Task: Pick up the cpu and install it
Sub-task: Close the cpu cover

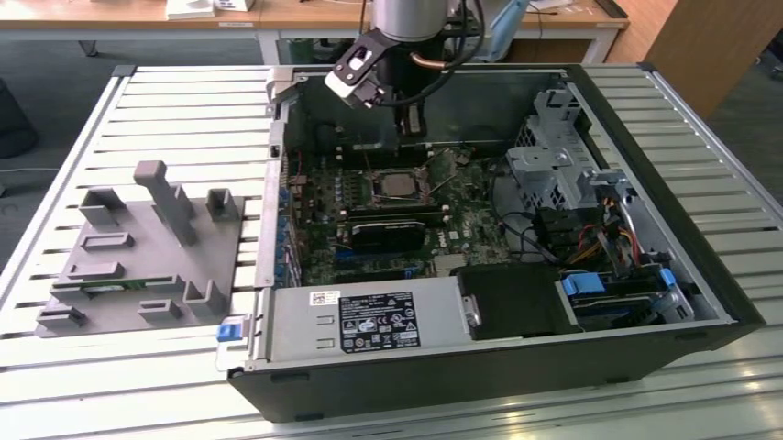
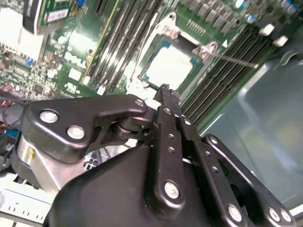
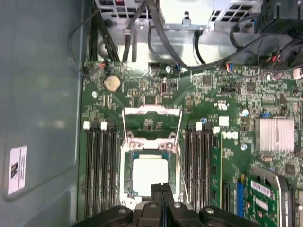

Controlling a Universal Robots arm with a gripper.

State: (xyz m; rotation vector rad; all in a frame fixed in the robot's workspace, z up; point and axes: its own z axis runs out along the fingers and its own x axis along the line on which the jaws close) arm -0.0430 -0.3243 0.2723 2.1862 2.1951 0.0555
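One cpu [image 3: 144, 171] lies socketed just beyond the hand [image 3: 162, 186].

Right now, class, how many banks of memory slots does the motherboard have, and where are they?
2. One bank lies along one side of the socket holding the cpu; the other bank lies along its opposite side. The gripper may hide more.

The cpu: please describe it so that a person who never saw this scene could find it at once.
Look into the open computer case lying on the slatted table, at its green motherboard. Near the board's middle, between two banks of long memory slots, sits the cpu: the only smooth, pale metal square, inside a metal-framed socket.
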